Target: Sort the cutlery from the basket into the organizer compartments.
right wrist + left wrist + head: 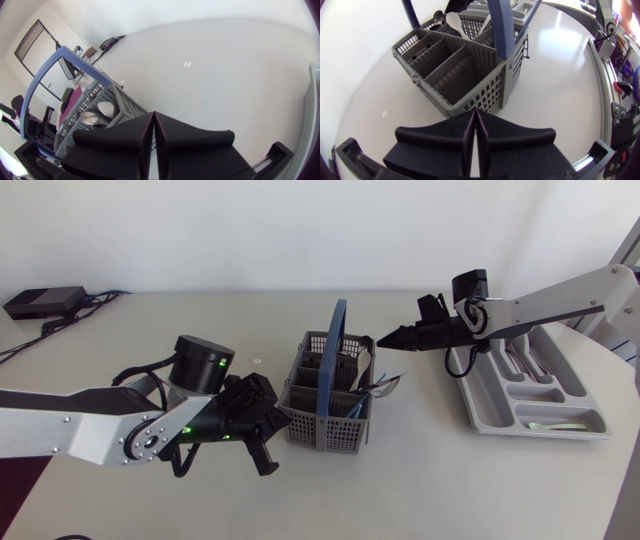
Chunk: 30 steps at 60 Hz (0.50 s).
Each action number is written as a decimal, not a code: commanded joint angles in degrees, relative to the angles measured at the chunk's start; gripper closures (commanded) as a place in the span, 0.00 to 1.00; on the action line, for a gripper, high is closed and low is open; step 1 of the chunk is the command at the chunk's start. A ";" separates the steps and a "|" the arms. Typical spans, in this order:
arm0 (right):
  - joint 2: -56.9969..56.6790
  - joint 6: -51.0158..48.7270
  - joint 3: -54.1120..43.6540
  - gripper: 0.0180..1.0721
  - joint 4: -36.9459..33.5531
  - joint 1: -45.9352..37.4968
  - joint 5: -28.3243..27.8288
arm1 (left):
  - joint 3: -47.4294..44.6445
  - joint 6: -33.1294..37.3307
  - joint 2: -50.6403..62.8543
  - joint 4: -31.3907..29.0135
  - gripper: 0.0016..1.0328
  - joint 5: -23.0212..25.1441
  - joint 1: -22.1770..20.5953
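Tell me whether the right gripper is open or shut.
Shut. The right gripper shows both fingers pressed together along a thin seam, with nothing held between them.

One basket; one organizer; two arms: left end effector, right end effector; cutlery count unclear.

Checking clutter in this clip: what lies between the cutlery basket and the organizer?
In the head view, only the right gripper hovers there, above bare table, between the cutlery basket and the organizer.
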 commanded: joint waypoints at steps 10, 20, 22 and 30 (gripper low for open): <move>3.37 4.44 3.24 0.92 2.28 1.93 0.24 | -0.74 1.21 1.30 2.91 0.97 -1.28 2.79; 2.23 4.09 2.18 0.92 2.02 3.25 -0.47 | -0.74 1.21 1.74 4.32 0.97 -1.36 5.25; 1.53 3.73 1.31 0.92 2.02 3.43 -0.73 | -0.74 1.21 2.00 4.75 0.97 -1.36 5.86; -2.25 1.27 -3.44 0.92 0.87 4.22 -1.17 | -0.65 1.21 2.53 6.34 0.97 -1.36 8.32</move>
